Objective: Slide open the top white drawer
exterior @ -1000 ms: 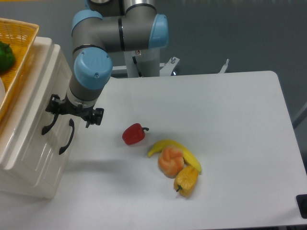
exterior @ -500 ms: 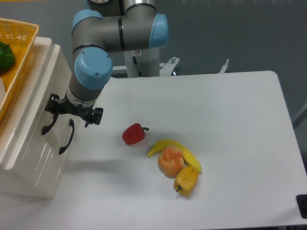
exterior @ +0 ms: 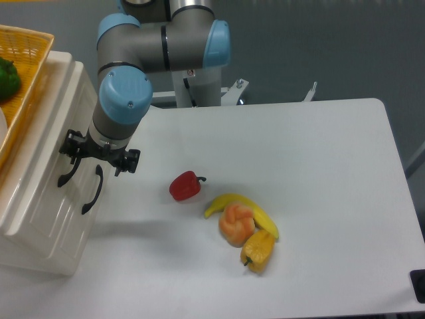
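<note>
The top white drawer (exterior: 50, 143) sits in the cream cabinet (exterior: 40, 226) at the left edge of the bench (exterior: 319, 173), its panelled front facing right toward the open surface and its curved black handle (exterior: 66, 174) showing against the front. The hand (exterior: 99, 154) hangs from the arm's wrist right at that front, level with the upper handle, its dark fingers (exterior: 73, 146) overlapping the top end of the handle on the left side; they are open, not closed on the handle. Just to the right of the upper handle is the lower drawer's own black handle (exterior: 93, 191), a little below the hand and apart from it. The top drawer's front lies flush with the cabinet face. On top of the cabinet rests a yellow basket (exterior: 26, 73) holding a green pepper (exterior: 6, 78). Out on the bench, well apart from the hand, lie a red pepper (exterior: 185, 186), a banana (exterior: 247, 207), an orange-pink fruit (exterior: 236, 224) touching the banana, and a yellow pepper (exterior: 258, 250) just beside them.
</note>
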Robot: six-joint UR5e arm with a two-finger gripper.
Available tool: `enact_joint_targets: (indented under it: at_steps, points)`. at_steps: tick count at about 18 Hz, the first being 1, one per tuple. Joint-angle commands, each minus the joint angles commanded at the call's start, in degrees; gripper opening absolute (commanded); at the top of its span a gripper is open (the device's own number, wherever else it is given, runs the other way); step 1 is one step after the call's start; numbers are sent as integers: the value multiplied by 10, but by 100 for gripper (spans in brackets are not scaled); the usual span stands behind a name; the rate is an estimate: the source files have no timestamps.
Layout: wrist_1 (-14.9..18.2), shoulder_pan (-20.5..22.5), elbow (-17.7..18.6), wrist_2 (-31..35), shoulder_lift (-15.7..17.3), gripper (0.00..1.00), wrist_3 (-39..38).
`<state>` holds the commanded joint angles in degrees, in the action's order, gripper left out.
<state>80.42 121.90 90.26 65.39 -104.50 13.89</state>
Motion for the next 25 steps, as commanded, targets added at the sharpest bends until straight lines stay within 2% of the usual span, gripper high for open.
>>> enact_joint_targets:
  at_steps: [25]
  points:
    - [-3,-3,1,22,-4,100,8]
